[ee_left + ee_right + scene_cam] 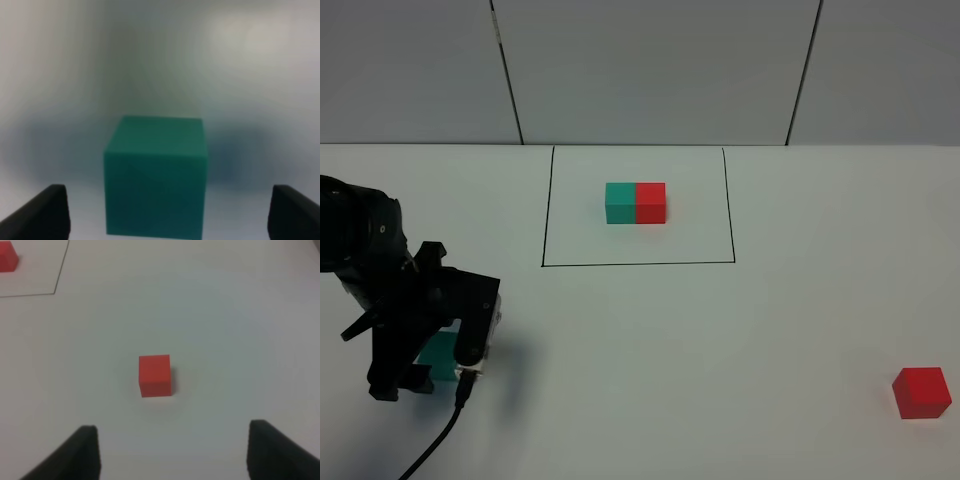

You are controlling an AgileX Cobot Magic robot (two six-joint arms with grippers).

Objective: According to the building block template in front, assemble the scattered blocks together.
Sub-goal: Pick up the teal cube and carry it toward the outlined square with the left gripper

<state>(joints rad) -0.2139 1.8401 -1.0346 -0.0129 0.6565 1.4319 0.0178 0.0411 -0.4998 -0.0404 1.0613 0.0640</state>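
Note:
The building block template (636,203), a teal cube joined to a red cube, sits inside a thin black outline (638,264) at the table's far middle. A loose teal cube (442,355) lies near the front left. My left gripper (428,368) hangs over it, open. In the left wrist view the teal cube (156,175) sits between the two black fingertips (47,210), not touched. A loose red cube (921,392) rests at the front right. In the right wrist view the red cube (155,375) lies ahead of my open right gripper (172,445), which is empty.
White table with a grey panelled wall behind. The left arm's black cable (435,445) trails toward the front edge. The right wrist view also catches a corner of the black outline (60,270) and the template's red cube (7,262).

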